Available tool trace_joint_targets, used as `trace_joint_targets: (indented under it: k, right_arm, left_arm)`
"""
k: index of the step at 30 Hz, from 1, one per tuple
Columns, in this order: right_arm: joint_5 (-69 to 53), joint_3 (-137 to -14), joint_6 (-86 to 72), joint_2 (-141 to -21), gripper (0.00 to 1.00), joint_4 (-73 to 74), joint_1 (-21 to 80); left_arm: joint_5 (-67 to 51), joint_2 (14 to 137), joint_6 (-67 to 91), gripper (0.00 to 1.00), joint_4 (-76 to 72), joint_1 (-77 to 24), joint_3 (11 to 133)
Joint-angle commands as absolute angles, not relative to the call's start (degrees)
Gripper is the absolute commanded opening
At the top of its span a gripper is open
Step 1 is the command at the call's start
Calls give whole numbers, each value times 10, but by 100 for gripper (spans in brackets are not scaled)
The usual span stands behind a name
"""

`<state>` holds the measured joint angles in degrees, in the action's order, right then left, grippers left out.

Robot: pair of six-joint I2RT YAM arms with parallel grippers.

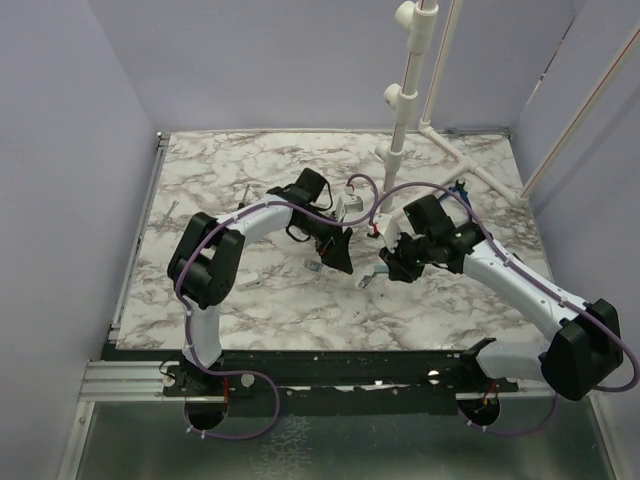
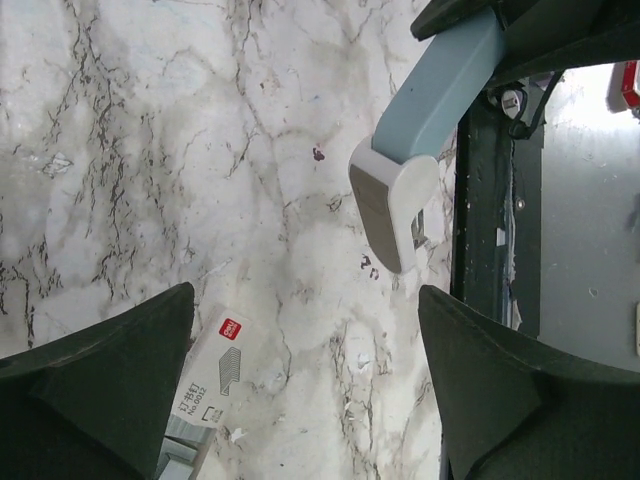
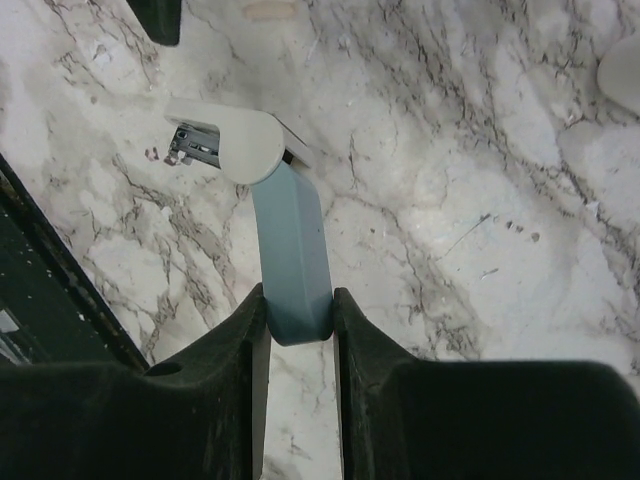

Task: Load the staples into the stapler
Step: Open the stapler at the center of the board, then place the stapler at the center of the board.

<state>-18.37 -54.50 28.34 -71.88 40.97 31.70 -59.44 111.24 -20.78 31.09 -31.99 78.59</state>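
White box (image 2: 222, 368), red logo (image 2: 232, 328), "0012"; stapler (image 2: 425, 110) nearby

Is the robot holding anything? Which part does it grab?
Yes. The right fingers pinch the stapler by the end of its light blue part. The left fingers are open and hold nothing.

Small white box (image 2: 222, 368) on the marble: red logo square, its lettering unreadable. Black print, partly legible: Chinese characters, then "No.0012".
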Motion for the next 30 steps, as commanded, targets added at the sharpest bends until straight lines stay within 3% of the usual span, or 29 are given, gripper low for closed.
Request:
trace_joint_targets:
  k: [1, 9, 17, 30]
  right_arm:
    - [-137, -566, 231, -739, 1, 483, 307]
    - [-142, -601, 212, -810, 1, 561, 278]
    - [-240, -630, 242, -883, 3, 633, 163]
    - [-375, -730, 273, -1057, 4, 729, 28]
  left_arm:
    - [-569, 1108, -260, 97, 345, -318, 802]
    - [-517, 1079, -292, 99, 364, -291, 786]
    - [-485, 1023, -289, 99, 352, -229, 758]
    - [-376, 944, -296, 99, 343, -226, 715]
